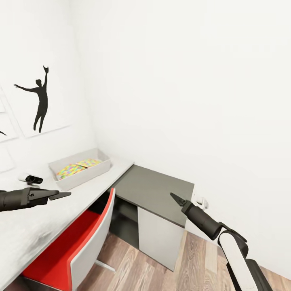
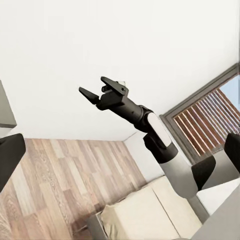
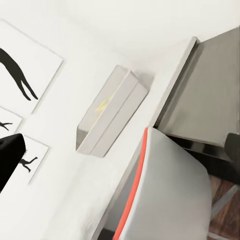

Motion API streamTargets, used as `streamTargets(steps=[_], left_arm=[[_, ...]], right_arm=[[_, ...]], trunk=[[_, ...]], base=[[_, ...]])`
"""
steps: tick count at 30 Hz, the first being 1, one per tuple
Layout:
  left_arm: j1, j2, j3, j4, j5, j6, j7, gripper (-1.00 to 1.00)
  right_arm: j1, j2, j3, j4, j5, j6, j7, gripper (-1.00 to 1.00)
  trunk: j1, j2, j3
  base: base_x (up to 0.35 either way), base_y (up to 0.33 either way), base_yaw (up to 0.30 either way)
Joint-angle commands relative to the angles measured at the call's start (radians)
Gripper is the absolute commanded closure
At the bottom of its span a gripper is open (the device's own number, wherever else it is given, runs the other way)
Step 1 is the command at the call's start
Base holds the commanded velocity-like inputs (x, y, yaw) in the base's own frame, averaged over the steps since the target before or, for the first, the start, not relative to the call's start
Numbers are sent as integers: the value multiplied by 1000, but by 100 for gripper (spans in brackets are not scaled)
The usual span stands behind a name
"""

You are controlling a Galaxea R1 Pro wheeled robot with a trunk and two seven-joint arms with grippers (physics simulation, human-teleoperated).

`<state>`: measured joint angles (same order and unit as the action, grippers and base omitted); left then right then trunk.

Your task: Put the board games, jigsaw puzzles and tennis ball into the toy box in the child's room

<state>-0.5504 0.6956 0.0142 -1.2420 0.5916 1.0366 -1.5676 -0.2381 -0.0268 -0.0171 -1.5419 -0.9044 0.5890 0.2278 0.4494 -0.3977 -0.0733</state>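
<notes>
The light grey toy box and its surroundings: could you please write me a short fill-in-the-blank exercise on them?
1. The shallow light grey toy box holds boxes printed with multicoloured ____ pieces.
2. The toy box stands on the pale grey-white ____.
3. The red-and-white chair is tucked under the ____.

Missing words: jigsaw; table; table

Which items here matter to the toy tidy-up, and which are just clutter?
Job:
toy box
jigsaw puzzles inside it
table
left gripper and right gripper, neither holding anything

Lying about:
red chair
silhouette picture
</notes>
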Motion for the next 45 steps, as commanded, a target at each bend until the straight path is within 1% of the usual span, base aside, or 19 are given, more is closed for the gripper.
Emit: streamTargets(steps=[1,9,17,25,45], left_arm=[[0,1,0,0,1,11,-3,-100],[0,1,0,0,1,11,-3,-100],[0,1,0,0,1,11,-3,-100],[0,1,0,0,1,11,-3,-100],[0,-1,0,-4,1,11,-3,-100]], right_arm=[[-1,0,-1,0,-2,6,2,-100],[-1,-1,-1,1,-3,6,2,-100],[-1,-1,-3,2,-5,6,2,-100],[-1,-1,-3,2,-5,6,2,-100],[-1,0,-3,2,-3,6,1,-100]], trunk=[[1,-2,-2],[1,-2,-2],[1,-2,-2],[1,-2,-2],[1,-2,-2]], base=[[-7,2,-284],[-15,1,-284],[-210,52,-284],[-73,11,-284],[-289,86,-284]])
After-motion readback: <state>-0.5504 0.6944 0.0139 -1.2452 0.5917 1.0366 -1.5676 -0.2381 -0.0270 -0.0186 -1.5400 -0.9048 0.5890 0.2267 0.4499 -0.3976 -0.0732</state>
